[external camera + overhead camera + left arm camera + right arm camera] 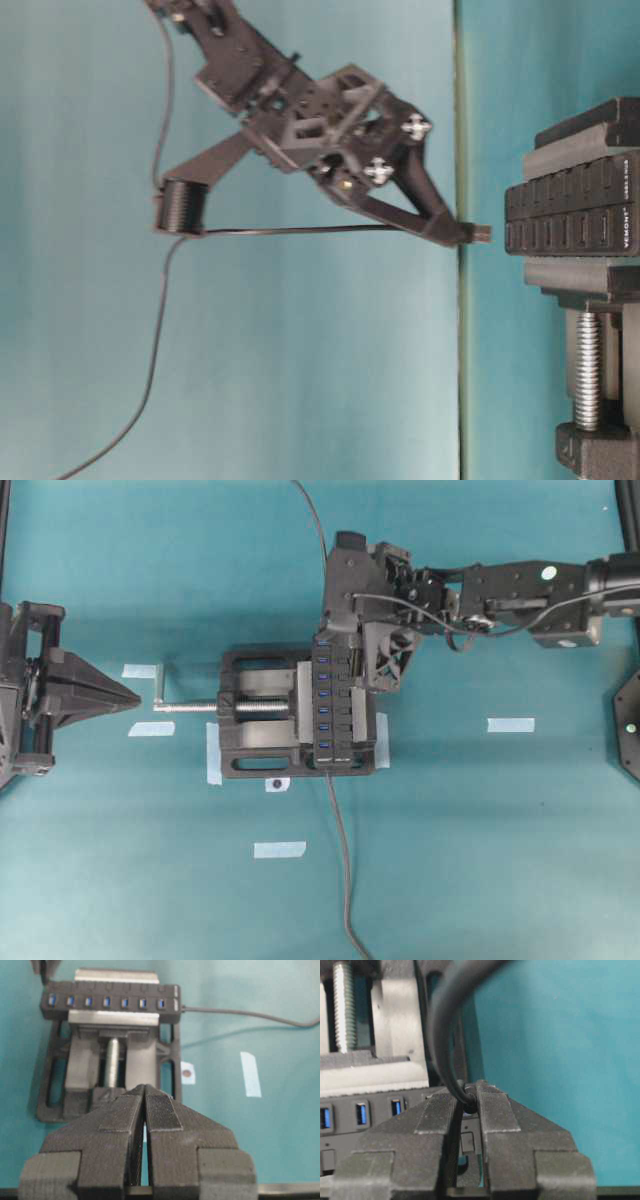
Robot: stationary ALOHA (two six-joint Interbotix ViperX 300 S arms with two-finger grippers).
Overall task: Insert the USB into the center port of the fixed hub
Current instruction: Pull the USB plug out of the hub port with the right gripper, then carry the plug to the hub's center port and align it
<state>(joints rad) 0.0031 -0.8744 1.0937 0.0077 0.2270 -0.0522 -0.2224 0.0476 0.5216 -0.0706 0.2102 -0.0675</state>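
Observation:
The fixed hub (333, 702) is a black strip with seven blue ports, clamped in the vise (262, 715). The center port (323, 692) also shows in the left wrist view (106, 1002). My right gripper (336, 630) is shut on the USB (482, 233), over the hub's far end. In the table-level view the plug tip stands a small gap off the hub (575, 215). In the right wrist view the cable (442, 1025) enters my shut fingers (495, 1110) and the plug is mostly hidden. My left gripper (135, 695) is shut and empty, left of the vise.
The vise's silver screw crank (168, 694) points toward my left gripper. The hub's own lead (342, 860) runs to the near table edge. The USB cable (312, 515) trails off the far edge. Tape strips (510, 724) lie on the teal table.

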